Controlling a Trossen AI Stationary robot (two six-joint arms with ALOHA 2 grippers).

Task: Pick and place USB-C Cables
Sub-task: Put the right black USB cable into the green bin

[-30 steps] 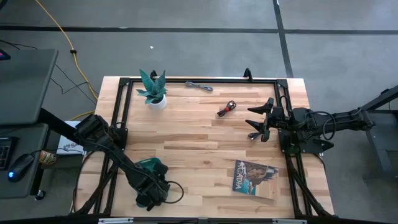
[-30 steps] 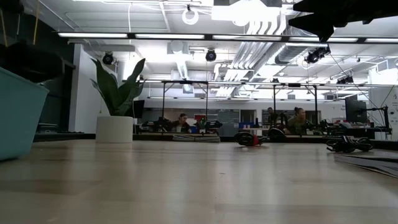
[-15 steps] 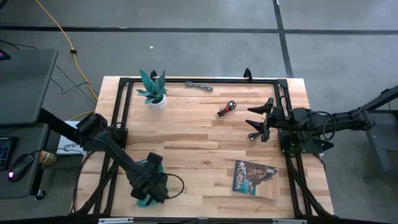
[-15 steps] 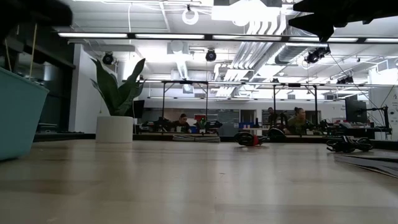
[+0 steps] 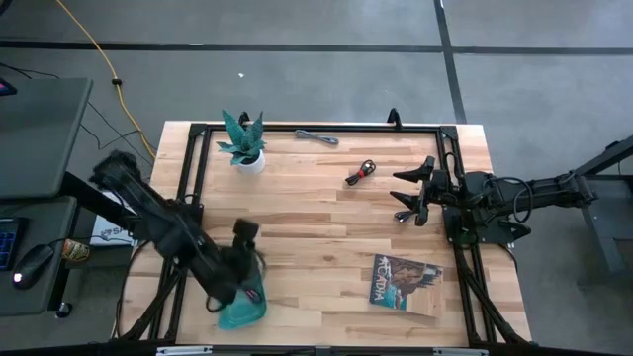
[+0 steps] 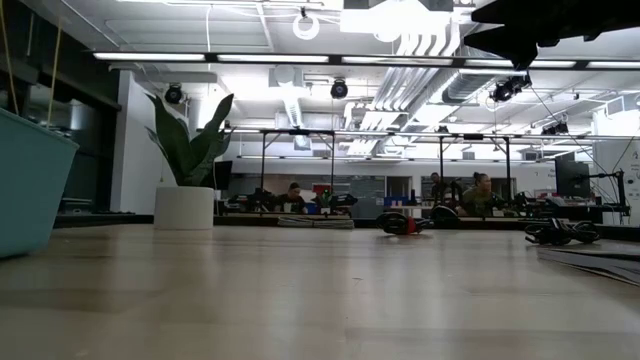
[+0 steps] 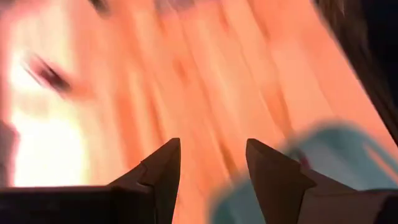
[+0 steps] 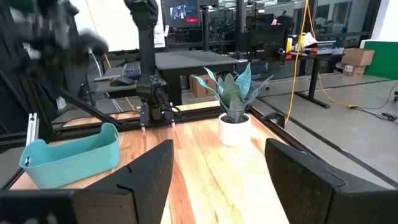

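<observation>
My left gripper point(image 5: 245, 233) point(image 7: 211, 146) hangs open above the far end of the teal tray point(image 5: 243, 305) point(image 7: 329, 163), blurred. The tray's inside shows in part, and I see a bit of the maroon-purple cable in it. The grey cable point(image 5: 316, 136) lies by the far edge. The black-and-red cable point(image 5: 361, 173) point(image 6: 405, 222) lies right of centre. A dark coil point(image 6: 560, 232) sits farther right in the low view; its colour cannot be told. My right gripper point(image 5: 398, 195) point(image 8: 217, 163) waits open above the table's right side, just right of the black-and-red cable.
A potted plant point(image 5: 243, 148) point(image 8: 233, 109) stands at the far left corner. A magazine point(image 5: 404, 281) lies near the right near corner. A black frame point(image 5: 297, 127) rims the table. Bare wood lies between tray, plant and magazine. People sit in the room beyond the table.
My left gripper has risen fast from low over the tray, out of the low view, and swung toward the far edge; its arm's elbow has swung up and left. The tray, covered by the arm before, now shows from above. Tray and right arm have kept still.
</observation>
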